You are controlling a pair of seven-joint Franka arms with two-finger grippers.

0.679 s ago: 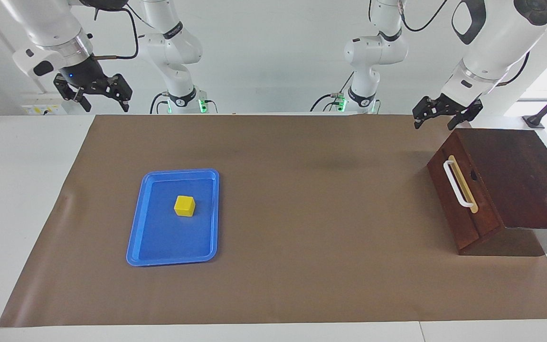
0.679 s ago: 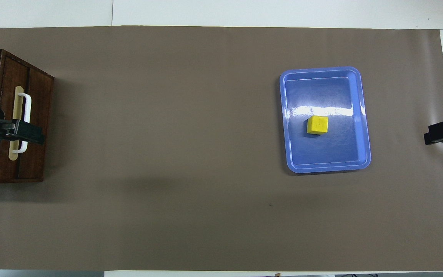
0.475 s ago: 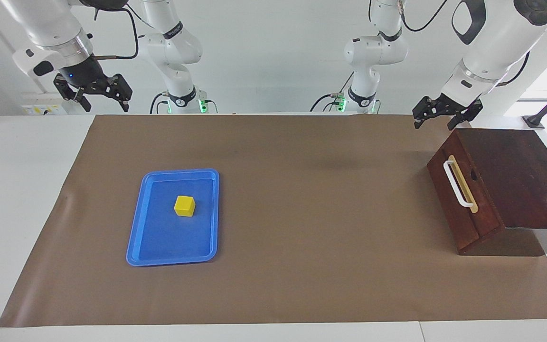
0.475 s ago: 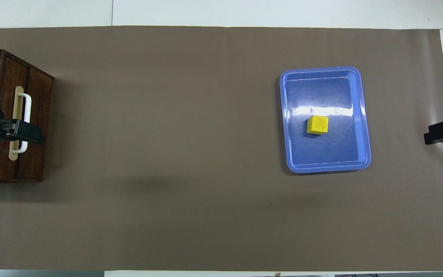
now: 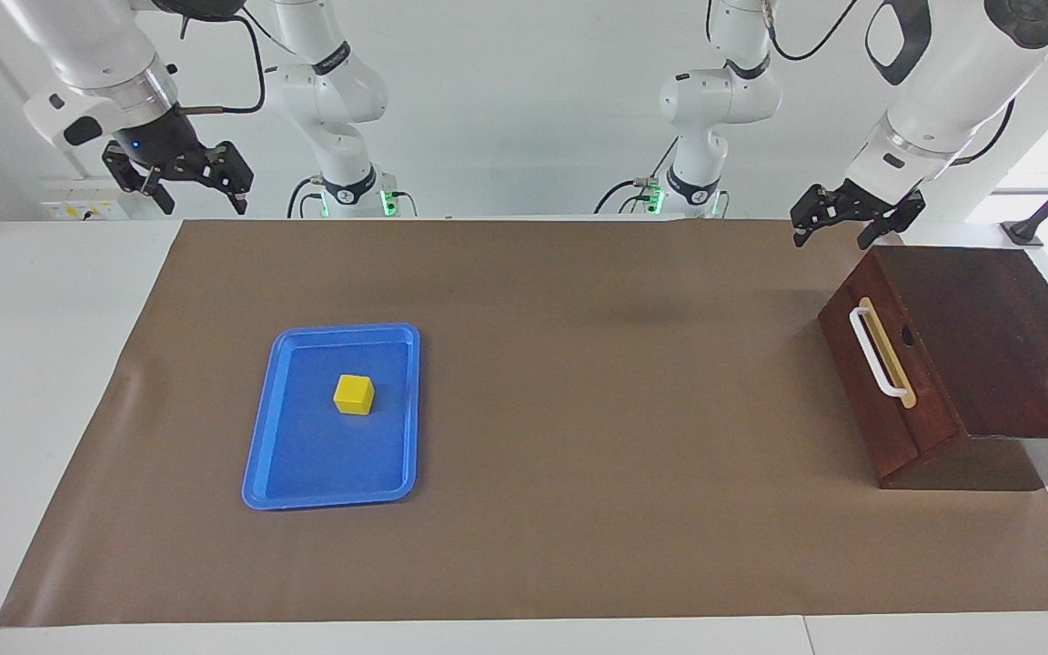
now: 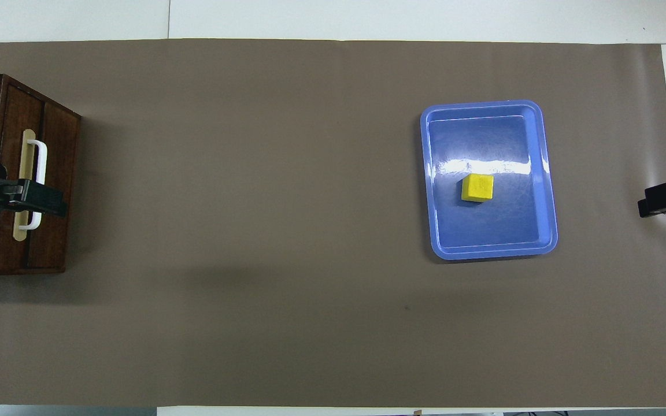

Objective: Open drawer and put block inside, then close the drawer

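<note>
The drawer [image 5: 924, 391] is closed in its dark wooden box at the left arm's end of the table, and its white bar handle [image 5: 879, 353] is free. A small yellow block [image 5: 354, 395] sits in a blue tray [image 5: 324, 459] toward the right arm's end. My left gripper [image 5: 833, 238] hangs open in the air in front of the drawer, well above the handle, touching nothing. In the overhead view the left gripper [image 6: 38, 199] overlaps the handle [image 6: 37, 156]. My right gripper [image 5: 201, 198] waits open and high over the tray's end of the table, well away from the tray [image 6: 483, 234] and block [image 6: 477, 188].
A brown mat [image 5: 579, 409] covers most of the white table. The box top [image 5: 988, 337] is flat and level. Both arm bases stand along the robots' edge of the table.
</note>
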